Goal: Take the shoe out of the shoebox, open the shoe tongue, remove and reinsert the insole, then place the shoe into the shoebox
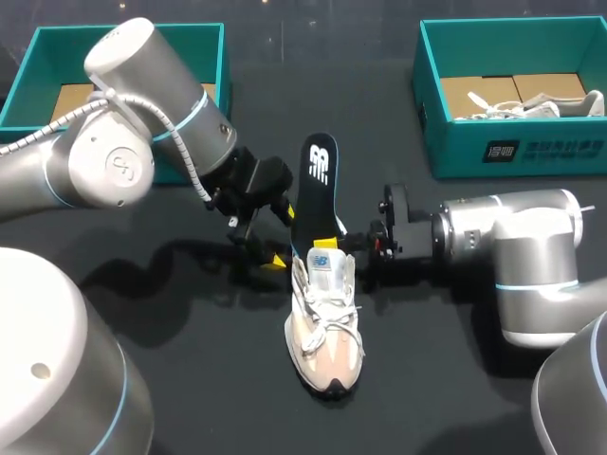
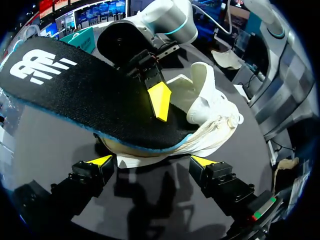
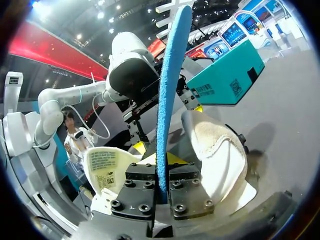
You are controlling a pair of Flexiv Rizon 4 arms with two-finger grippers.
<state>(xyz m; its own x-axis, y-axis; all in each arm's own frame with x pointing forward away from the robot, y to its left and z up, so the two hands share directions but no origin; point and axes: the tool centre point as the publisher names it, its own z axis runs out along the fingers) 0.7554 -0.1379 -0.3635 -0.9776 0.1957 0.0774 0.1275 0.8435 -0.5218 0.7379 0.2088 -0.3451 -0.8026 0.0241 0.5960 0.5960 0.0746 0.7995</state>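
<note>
A white and beige sneaker (image 1: 323, 327) lies on the black table, toe toward the front. Its black insole (image 1: 320, 182), with a white logo, sticks up out of the heel opening. My right gripper (image 1: 340, 231) is shut on the insole's lower part; in the right wrist view the insole's blue edge (image 3: 167, 90) runs up from between that gripper (image 3: 162, 184), beside the shoe's heel (image 3: 220, 150) and tongue (image 3: 105, 165). My left gripper (image 1: 269, 239) stands open just left of the heel. In the left wrist view the left gripper (image 2: 152, 162) hangs under the insole (image 2: 75, 95), apart from the sneaker (image 2: 210, 110).
A teal shoebox (image 1: 38, 57) stands at the back left behind my left arm. A second teal shoebox (image 1: 493, 142) at the back right holds another white shoe (image 1: 531, 104). Bare black tabletop lies in front of and beside the sneaker.
</note>
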